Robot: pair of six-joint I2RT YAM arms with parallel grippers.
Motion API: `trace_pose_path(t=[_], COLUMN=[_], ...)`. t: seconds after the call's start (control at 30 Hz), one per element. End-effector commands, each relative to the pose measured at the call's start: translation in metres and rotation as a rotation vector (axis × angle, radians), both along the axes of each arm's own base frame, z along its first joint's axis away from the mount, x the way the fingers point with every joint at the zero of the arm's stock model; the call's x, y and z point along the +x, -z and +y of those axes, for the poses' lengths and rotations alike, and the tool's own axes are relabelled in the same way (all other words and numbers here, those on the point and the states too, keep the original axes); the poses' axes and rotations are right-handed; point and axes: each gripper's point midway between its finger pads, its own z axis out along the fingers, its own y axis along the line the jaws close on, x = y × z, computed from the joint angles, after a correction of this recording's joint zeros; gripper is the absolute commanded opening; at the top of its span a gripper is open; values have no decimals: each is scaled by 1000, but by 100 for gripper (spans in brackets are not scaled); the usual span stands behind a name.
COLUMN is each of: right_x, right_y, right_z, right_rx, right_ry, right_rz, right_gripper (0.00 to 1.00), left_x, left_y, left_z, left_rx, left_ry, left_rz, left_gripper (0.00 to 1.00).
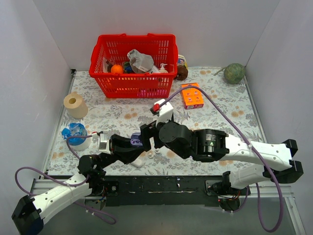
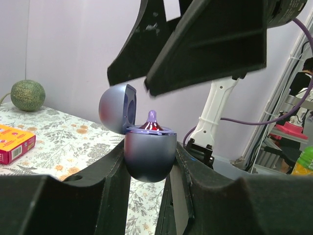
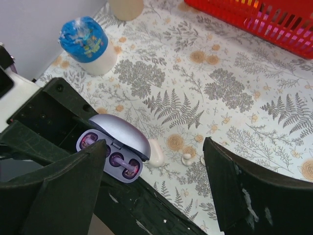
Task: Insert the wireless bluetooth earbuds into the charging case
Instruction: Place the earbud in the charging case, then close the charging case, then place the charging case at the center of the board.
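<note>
My left gripper [image 2: 149, 169] is shut on the lavender-blue charging case [image 2: 149, 155] and holds it upright above the table, lid [image 2: 116, 108] swung open. One purplish earbud [image 2: 152, 119] stands up out of the case's purple inside. In the right wrist view the open case [image 3: 122, 134] shows an earbud [image 3: 123, 164] lying in its near sockets. The other end of the case [image 3: 88, 141] is partly hidden by my finger. My right gripper [image 3: 156, 191] is open and empty, directly above the case. In the top view both grippers meet at the case [image 1: 137, 142].
A white oval lump [image 3: 156, 154] and small white bits [image 3: 187, 157] lie on the floral cloth under the case. A blue-lidded cup [image 1: 76, 134], paper roll [image 1: 75, 104], red basket [image 1: 133, 84], orange box [image 1: 192, 95] and melon [image 1: 234, 73] stand further off.
</note>
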Motion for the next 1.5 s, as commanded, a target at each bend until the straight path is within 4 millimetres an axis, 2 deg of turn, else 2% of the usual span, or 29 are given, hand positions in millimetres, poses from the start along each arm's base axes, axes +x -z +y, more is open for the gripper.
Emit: trace_pose_path(t=[0.0,0.03,0.13,0.17,0.23,0.27,0.33,0.37,0.5,0.63,1.07,1.23,1.3,1.37,1.4,1.43,1.47], right_x=[11,15,25,34,35,40,39,37,20,2,-34,-33,-24,6,14,30,36], right_y=[-77,-79,-86,-91,-78,-77,-59,-57,-36,-24,-18,-18,-12,-9,-22,0,3], right_z=[-23,-28,-37,-41,-35,-35,-24,-19,6,18,25,18,8,-12,-30,-47,-57], right_rx=[261,257,232,223,156,140,85,75,33,18,31,47,40,37,91,65,82], right_ry=[48,57,58,66,9,-2,-80,-118,-266,-369,-510,-490,-401,-198,-116,6,51], right_rz=[-99,-125,-147,-152,-128,-127,-75,-69,0,59,101,94,110,66,41,23,13], right_gripper=[86,84,68,53,34,14,6,1,1,1,1,1,1,1,1,1,1], left_x=[-2,-3,-10,-13,-20,-22,-27,-28,-30,-29,-17,-11,-8,5,16,25,38], left_y=[-14,-14,-12,-11,-14,-15,-17,-17,-19,-19,-20,-19,-17,-14,1,6,14], left_z=[3,2,0,0,0,0,-2,-2,-6,-7,-6,-7,-8,-9,-13,-17,-18], left_rx=[-27,-24,-12,-9,-12,-14,-6,-3,11,7,2,3,7,11,55,79,91], left_ry=[2,10,49,62,95,105,131,140,168,166,114,96,88,45,20,-3,-47], left_rz=[-17,-16,-21,-24,-39,-43,-54,-58,-59,-52,-7,23,47,110,198,251,314], left_gripper=[0,0,0,0,0,0,0,0,0,0,0,0,0,0,0,0,0])
